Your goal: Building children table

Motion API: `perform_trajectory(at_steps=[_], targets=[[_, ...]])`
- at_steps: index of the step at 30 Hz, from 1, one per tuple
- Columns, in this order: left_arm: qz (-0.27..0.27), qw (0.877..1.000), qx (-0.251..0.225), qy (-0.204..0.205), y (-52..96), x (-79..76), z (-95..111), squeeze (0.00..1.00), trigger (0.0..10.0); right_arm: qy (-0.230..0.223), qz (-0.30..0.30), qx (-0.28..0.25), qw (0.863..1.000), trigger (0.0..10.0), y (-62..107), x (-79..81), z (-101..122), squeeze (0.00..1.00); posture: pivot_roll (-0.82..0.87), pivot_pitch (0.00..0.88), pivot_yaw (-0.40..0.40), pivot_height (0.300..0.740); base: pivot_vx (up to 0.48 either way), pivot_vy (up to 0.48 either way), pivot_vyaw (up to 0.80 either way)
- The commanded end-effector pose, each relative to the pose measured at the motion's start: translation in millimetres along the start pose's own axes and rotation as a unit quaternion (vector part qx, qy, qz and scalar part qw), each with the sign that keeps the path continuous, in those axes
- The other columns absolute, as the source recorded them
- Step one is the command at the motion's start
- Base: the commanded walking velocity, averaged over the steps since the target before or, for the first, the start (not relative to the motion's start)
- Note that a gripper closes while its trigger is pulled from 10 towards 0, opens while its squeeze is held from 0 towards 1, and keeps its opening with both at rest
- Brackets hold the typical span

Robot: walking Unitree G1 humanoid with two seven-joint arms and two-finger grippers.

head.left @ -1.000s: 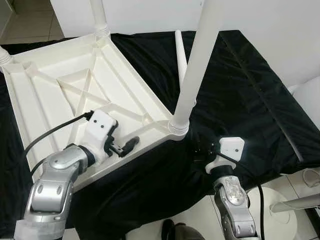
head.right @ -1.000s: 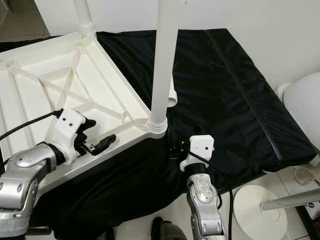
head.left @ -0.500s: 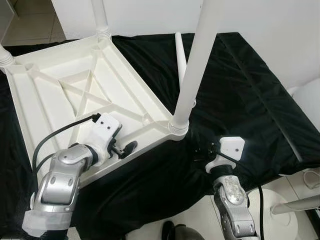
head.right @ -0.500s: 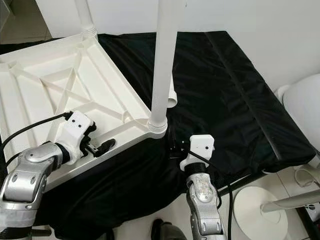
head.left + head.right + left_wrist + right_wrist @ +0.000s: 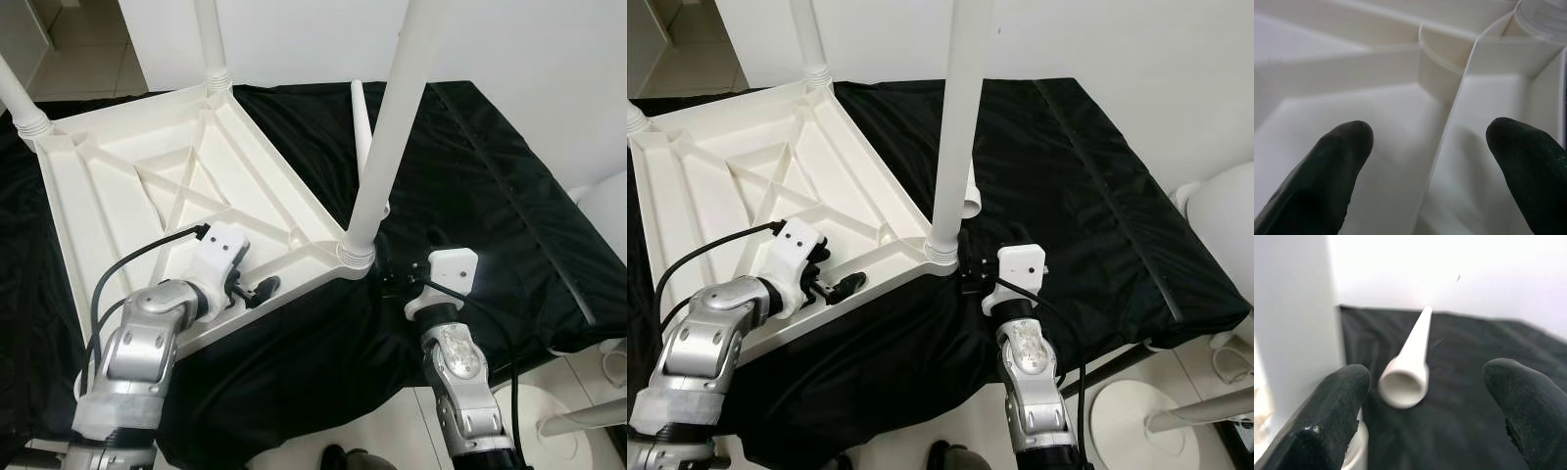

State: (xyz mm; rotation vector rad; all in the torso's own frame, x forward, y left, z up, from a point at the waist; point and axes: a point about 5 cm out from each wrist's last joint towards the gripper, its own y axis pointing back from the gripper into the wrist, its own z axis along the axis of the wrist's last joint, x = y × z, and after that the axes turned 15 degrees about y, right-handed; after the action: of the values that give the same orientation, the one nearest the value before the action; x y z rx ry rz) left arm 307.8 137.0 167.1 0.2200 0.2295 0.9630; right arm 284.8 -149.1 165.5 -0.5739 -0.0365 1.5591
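We found the white tabletop (image 5: 167, 186) lying upside down on the black cloth (image 5: 480, 176), three legs already standing in its corners. The loose leg (image 5: 1410, 360) lay on the cloth behind the near fitted leg (image 5: 387, 127). It looked light, stiff and smooth; the open end seemed the best hold. The right gripper (image 5: 1425, 396) stood spread before it, the fitted leg crowding one finger. The left gripper (image 5: 1432, 147) was spread astride a rib.
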Motion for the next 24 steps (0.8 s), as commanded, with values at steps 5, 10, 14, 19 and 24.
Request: perform_trajectory(at_steps=[5, 10, 14, 19, 24], targets=[[0.119, 0.993, 0.002, -0.021, 1.8, 18.5, -6.8, 0.00, 10.0, 0.008, -0.017, 0.000, 1.000, 10.0, -0.2, -7.8, -3.1, 0.00, 0.03, 0.087, 0.013, 0.740, 0.000, 0.000, 0.00], [0.152, 0.987, 0.034, -0.026, 7.1, 27.5, -21.0, 0.00, 10.0, 0.004, -0.014, 0.007, 1.000, 10.0, 5.3, -2.9, -5.4, 0.00, 0.04, 0.105, 0.004, 0.740, 0.000, 0.000, 0.00], [0.168, 0.985, 0.042, -0.018, 9.4, 29.1, -25.6, 0.00, 10.0, 0.000, -0.008, 0.011, 1.000, 10.0, 6.3, 0.6, -7.2, 0.00, 0.05, 0.115, -0.009, 0.740, 0.000, 0.000, 0.00], [0.203, 0.978, 0.053, -0.011, 13.8, 37.8, -31.9, 0.00, 5.0, -0.003, -0.004, 0.008, 1.000, 10.0, 3.2, 2.5, -7.1, 0.00, 0.06, 0.115, -0.014, 0.740, 0.000, 0.000, 0.00], [0.227, 0.972, 0.055, -0.003, 19.4, 44.1, -33.9, 0.00, 0.0, -0.004, -0.002, 0.008, 1.000, 10.0, 1.6, 3.3, -7.8, 0.00, 0.07, 0.114, -0.022, 0.740, 0.000, 0.000, 0.00]])
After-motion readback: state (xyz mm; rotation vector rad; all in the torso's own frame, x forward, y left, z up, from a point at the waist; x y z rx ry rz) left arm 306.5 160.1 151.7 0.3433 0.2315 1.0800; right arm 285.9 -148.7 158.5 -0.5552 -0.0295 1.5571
